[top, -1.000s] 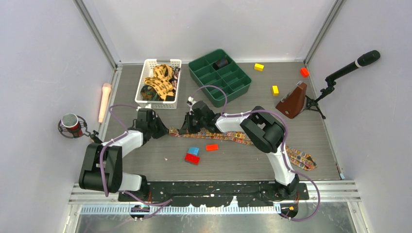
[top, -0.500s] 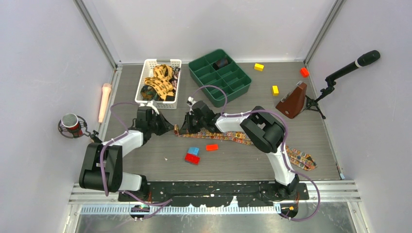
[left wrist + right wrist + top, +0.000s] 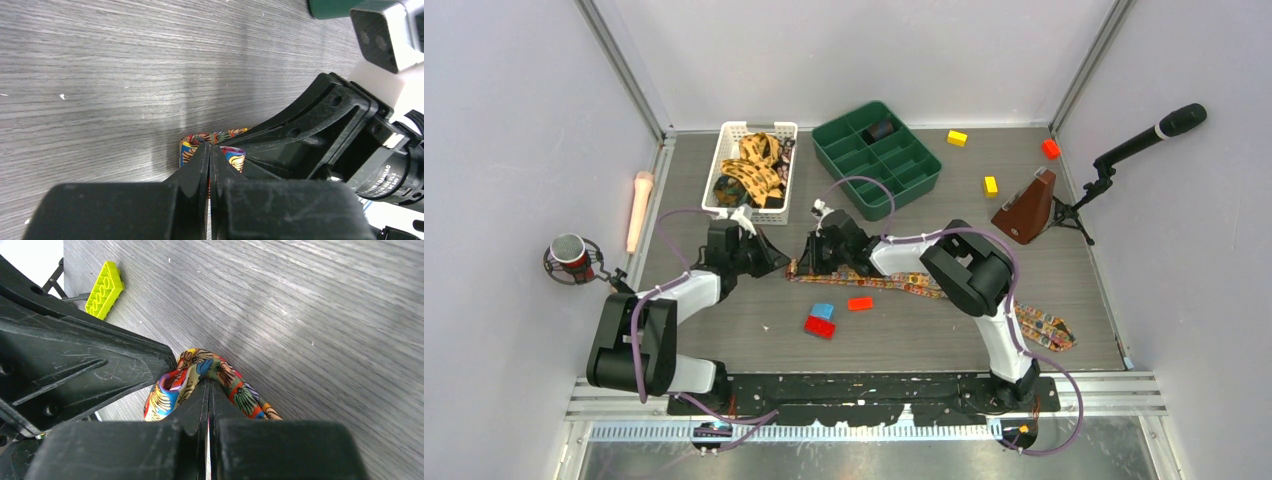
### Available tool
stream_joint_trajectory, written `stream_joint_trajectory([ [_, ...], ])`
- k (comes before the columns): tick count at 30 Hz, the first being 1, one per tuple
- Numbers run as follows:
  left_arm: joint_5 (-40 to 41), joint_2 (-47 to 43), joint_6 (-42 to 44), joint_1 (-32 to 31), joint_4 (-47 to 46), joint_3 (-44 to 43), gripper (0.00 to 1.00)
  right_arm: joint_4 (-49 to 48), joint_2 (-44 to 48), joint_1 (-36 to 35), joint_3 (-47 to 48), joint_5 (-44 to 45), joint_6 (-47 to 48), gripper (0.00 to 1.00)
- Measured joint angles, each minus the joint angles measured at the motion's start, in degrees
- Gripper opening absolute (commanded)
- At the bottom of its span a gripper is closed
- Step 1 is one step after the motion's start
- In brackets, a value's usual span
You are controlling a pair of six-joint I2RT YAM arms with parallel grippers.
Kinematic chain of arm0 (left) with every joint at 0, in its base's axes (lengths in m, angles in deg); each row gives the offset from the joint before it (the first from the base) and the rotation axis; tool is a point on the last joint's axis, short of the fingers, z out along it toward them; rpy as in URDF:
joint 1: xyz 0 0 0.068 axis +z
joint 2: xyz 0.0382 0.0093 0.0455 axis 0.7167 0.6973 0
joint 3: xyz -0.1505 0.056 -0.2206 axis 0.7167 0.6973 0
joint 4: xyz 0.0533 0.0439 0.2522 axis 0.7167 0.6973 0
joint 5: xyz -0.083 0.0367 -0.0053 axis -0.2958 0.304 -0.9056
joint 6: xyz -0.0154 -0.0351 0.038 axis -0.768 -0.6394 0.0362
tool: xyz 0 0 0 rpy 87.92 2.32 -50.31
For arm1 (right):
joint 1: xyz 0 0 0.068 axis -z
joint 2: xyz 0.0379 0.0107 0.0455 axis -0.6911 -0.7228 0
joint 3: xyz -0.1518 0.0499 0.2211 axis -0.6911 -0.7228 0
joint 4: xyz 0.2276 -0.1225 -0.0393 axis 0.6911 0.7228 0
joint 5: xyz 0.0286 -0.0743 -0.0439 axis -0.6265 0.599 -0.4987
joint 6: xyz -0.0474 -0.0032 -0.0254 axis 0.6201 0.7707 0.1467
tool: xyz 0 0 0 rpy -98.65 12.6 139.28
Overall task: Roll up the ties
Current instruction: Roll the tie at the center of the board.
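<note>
From above, my left claw and right claw meet mid-table at one end of a patterned tie that trails toward the near right corner. Left wrist: fingers pinched tight on the tie. Right wrist: fingers clamped on its curled fold.

White arm links, bulky black joint housings, looping purple cables, white-lettered black motor

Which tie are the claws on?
The multicoloured tie on the table, end gripped by left claw and right claw; the orange ties lie in the white basket.
</note>
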Motion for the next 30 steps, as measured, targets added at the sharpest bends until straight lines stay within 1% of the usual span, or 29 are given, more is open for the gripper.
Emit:
stream_joint_trajectory([
  [3, -0.07, 0.00, -0.07, -0.07, 0.00, 0.31, 0.00, -1.55, 0.92, 0.00, -1.51, 0.83, -0.13, 0.00],
  [9, -0.17, 0.00, -1.11, -0.72, -0.35, 0.44, 0.00, -3.91, 1.01, 0.02, -1.66, 0.90, -1.86, 0.00],
  [15, 0.04, 0.00, -2.08, -1.31, -1.29, 0.94, 0.00, -3.65, 1.01, 0.00, -1.66, 1.42, -2.34, 0.00],
  [19, 0.11, 0.00, -2.62, -1.66, -1.33, 1.14, 0.00, -1.51, 2.64, 0.00, -2.43, 4.42, -0.61, 0.00],
  [25, 0.13, 0.98, -2.84, -2.40, -1.99, 1.14, 0.00, 4.81, 9.27, 0.00, -2.93, 11.67, 4.44, 0.00],
  [30, 0.48, 2.80, -3.28, -3.21, -2.69, 1.11, 0.00, 6.32, 12.63, 0.02, -3.98, 13.44, 6.67, 0.00],
])
